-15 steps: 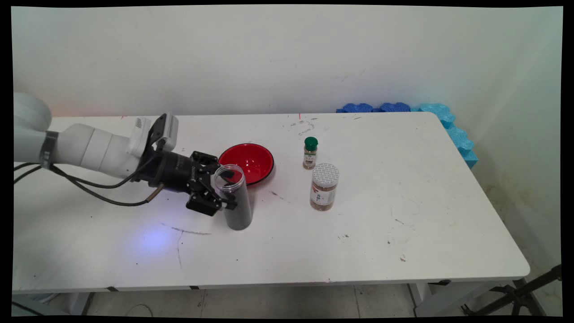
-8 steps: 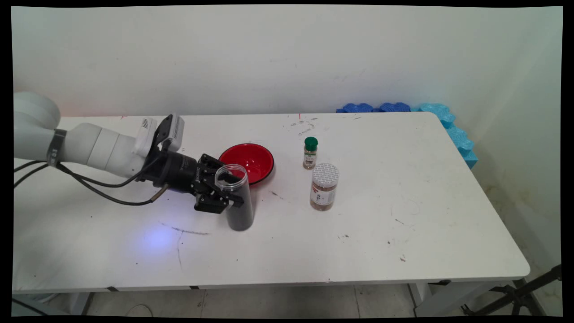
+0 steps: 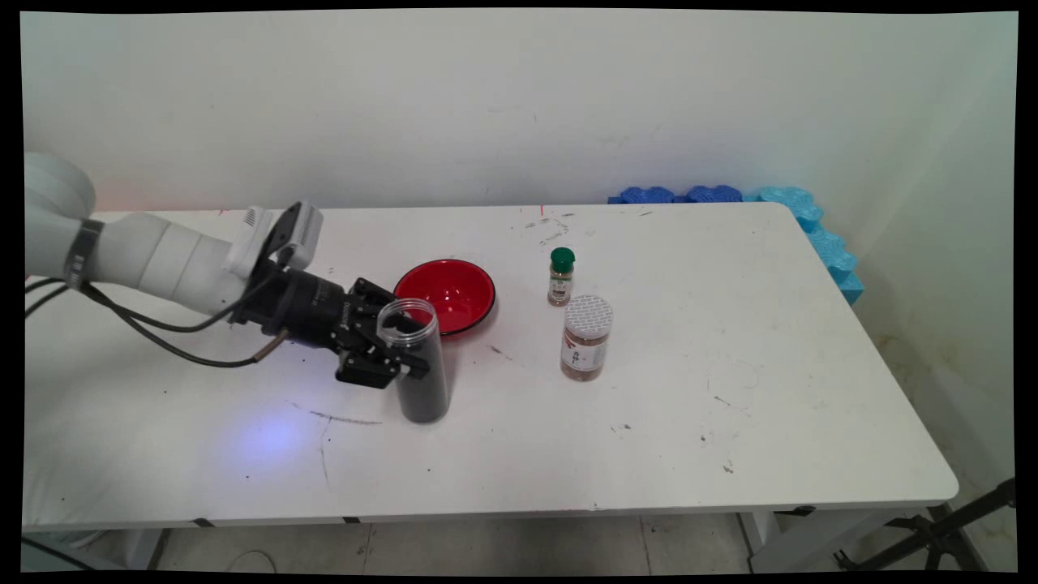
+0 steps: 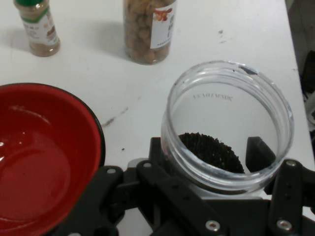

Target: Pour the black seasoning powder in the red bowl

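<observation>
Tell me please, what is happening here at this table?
The gripper is shut on an open clear jar holding something dark and granular, upright on the white table. A red bowl, apparently empty, sits just behind it. To the right stand a green-capped spice bottle and a white-lidded jar, both untouched.

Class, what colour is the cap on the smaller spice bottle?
Green; the spice bottle cap shows best in the main view.
</observation>
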Controlling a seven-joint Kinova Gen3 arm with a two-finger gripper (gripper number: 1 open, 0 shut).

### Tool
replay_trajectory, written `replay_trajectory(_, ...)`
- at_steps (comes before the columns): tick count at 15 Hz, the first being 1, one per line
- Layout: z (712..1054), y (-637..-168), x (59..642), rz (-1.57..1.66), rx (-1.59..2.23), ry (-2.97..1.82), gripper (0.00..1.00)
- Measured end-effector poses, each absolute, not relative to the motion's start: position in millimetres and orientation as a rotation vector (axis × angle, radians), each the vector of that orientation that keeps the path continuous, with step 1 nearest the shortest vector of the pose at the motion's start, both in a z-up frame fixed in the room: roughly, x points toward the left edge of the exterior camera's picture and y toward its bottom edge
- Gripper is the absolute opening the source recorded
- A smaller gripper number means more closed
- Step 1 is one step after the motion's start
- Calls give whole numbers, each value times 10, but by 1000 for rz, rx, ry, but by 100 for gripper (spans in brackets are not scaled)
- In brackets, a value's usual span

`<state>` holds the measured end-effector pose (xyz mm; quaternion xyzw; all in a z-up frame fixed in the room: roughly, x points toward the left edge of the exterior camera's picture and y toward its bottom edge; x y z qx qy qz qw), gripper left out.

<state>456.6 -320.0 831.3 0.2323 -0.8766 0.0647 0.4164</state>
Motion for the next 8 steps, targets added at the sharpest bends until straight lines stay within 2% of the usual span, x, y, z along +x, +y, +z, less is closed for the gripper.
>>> replay_trajectory(8,8777,-3168,4721,153,547,-2176,0)
